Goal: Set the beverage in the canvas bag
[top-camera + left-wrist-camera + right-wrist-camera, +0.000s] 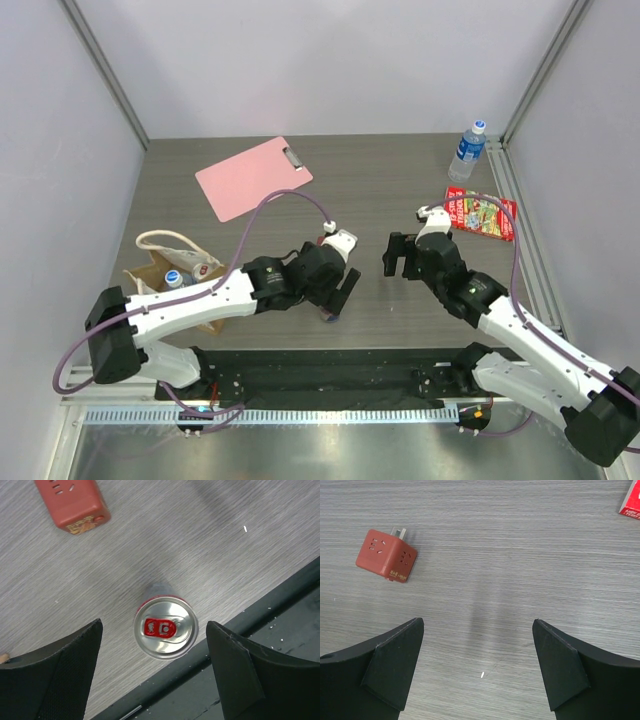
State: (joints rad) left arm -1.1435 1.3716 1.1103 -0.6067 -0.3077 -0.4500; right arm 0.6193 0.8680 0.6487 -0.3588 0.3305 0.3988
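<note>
red-topped silver drink can (166,633) stands upright by the grey bench's (210,535) near edge, untouched between the open left jaws – centre, grip mid-height, lift straight, swing left to the tan canvas bag (138,280) – right jaws open, empty.

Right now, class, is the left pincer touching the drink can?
Apart. The left wrist view shows the left pincer open around the can, with a clear gap on both sides of the can's rim.
</note>
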